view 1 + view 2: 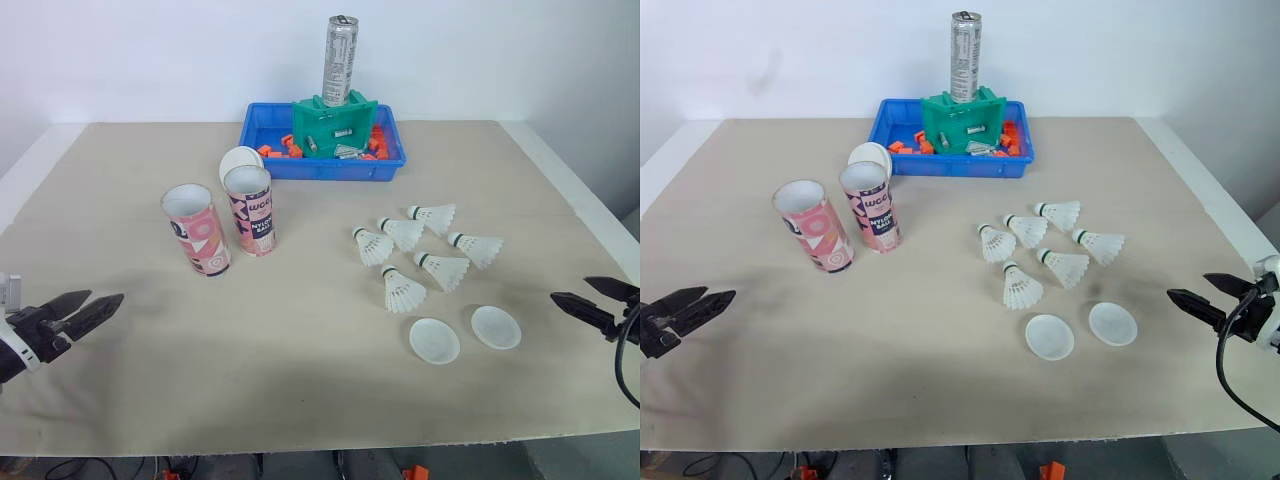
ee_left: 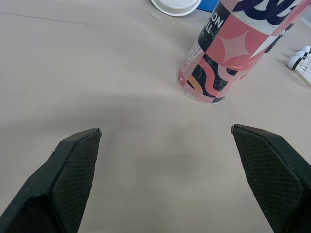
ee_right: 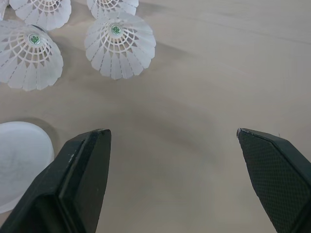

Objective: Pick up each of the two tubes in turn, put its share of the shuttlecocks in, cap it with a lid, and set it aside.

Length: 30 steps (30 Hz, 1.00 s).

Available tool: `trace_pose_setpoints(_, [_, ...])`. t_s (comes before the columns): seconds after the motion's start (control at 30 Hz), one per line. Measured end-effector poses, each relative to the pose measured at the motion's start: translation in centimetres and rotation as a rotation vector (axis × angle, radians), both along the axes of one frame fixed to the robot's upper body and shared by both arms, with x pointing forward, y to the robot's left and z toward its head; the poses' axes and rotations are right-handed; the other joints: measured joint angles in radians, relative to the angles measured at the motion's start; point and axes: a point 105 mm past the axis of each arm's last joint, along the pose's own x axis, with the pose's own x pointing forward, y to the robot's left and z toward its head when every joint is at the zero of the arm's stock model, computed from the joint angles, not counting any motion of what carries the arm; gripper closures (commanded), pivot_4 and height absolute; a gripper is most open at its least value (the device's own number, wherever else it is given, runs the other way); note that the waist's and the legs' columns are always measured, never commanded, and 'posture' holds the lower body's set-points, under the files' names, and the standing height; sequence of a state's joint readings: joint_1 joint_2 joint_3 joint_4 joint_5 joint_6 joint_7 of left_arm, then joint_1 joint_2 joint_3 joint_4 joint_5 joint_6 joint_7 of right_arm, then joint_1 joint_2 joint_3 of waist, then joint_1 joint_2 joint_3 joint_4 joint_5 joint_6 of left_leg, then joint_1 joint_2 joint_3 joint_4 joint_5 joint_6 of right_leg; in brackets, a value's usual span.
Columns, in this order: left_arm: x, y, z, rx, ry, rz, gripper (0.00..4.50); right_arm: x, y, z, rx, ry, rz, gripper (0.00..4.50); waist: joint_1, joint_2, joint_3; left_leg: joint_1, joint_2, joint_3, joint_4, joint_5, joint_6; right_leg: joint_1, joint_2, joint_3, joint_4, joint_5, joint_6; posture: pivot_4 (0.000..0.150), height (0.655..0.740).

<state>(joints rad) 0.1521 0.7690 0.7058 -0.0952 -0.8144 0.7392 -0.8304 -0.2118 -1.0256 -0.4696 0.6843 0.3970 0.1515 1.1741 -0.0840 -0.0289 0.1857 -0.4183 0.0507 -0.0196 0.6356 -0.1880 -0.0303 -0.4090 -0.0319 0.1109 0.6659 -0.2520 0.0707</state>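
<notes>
1. Hovering with both pairs of jaws spread wide and empty, I hold nothing. My left gripper [image 1: 100, 300] hangs well out in front of the blue plastic tray's [image 1: 320, 172] left end, and my right gripper [image 1: 570, 289] well out in front of its right end.
2. Two pink patterned cardboard tubes [image 1: 250, 212] stand upright and open-topped just in front of the tray's left end, close beside each other. A third white lid [image 1: 238, 160] sits between them and the tray.
3. Six white feathered shuttlecocks [image 1: 402, 290] lie clustered in front of the tray's right end. Two white round plastic lids [image 1: 434, 341] lie just beyond them, farther from the tray.
4. I judge the task to be at its first step: no tube is lifted, filled or capped.
5. Next, I reckon, my left gripper should travel toward the tray to the tube farther from it [image 1: 196, 232]. It should straddle the wall and close gently, since light cardboard may tip or dent.
</notes>
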Motion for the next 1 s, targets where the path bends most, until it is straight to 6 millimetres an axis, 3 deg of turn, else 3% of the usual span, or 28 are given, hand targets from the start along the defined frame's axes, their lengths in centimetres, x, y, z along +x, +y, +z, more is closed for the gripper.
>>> trace_pose_setpoints(0.3, [-0.1,0.1,-0.2,-0.03,0.001,-0.023,0.0,0.1,0.3,0.0,0.01,-0.007,0.008,0.07,0.0,0.0,0.0,0.0,0.0,0.0,0.0,0.0,0.0,0.0,0.0,0.0,0.0,0.0,0.0,0.15,0.7075])
trace_pose_setpoints(0.4, [0.8,1.5,0.2,-0.016,-0.087,0.033,0.0,0.3,1.2,0.3,0.043,-0.027,0.035,0.07,0.0,0.0,0.0,0.0,0.0,-0.001,0.0,0.0,0.0,0.0,0.001,0.0,0.0,0.0,0.0,0.15,0.7075])
trace_pose_setpoints(0.5, [1.1,1.7,0.3,0.063,-0.158,0.038,0.0,0.5,2.6,1.4,0.084,-0.068,0.083,0.07,0.0,0.0,0.0,0.0,0.0,0.0,0.0,0.0,0.0,0.0,0.001,0.001,0.0,0.0,0.0,0.15,0.7075])
trace_pose_setpoints(0.6, [1.4,0.7,-0.6,0.129,-0.186,-0.007,0.0,1.0,5.9,3.9,0.112,-0.152,0.196,0.07,0.0,0.001,0.0,0.0,0.001,0.0,0.0,0.0,0.0,0.0,0.002,0.001,0.0,0.0,0.0,0.15,0.7075])
trace_pose_setpoints(0.77, [3.1,-1.9,-0.7,0.107,-0.253,-0.083,0.0,0.6,13.8,9.3,0.069,-0.3,0.454,0.07,0.009,-0.001,-0.002,-0.001,0.002,-0.003,0.0,0.0,0.0,0.0,0.005,0.001,0.0,0.001,0.001,0.15,0.7075])
trace_pose_setpoints(0.83, [3.7,-2.5,-0.5,0.115,-0.274,-0.103,0.0,0.2,16.3,9.6,0.077,-0.311,0.529,0.07,0.012,-0.004,-0.004,-0.001,0.003,-0.004,0.0,0.0,0.0,0.001,0.006,0.001,0.0,0.001,0.0,0.15,0.7075])
trace_pose_setpoints(0.97, [5.2,-3.6,-0.8,0.135,-0.304,-0.143,0.0,-0.3,21.1,8.0,0.185,-0.252,0.65,0.07,0.015,-0.005,-0.004,-0.003,0.003,-0.004,0.001,0.0,0.0,0.0,0.006,0.001,0.0,0.001,0.001,0.15,0.7075])
trace_pose_setpoints(1.0, [5.4,-3.8,-0.8,0.14,-0.306,-0.151,0.0,-0.4,21.6,7.8,0.189,-0.248,0.659,0.07,0.016,-0.005,-0.004,-0.003,0.003,-0.004,0.001,0.0,0.0,0.0,0.006,0.001,0.0,0.001,0.001,0.15,0.7075])
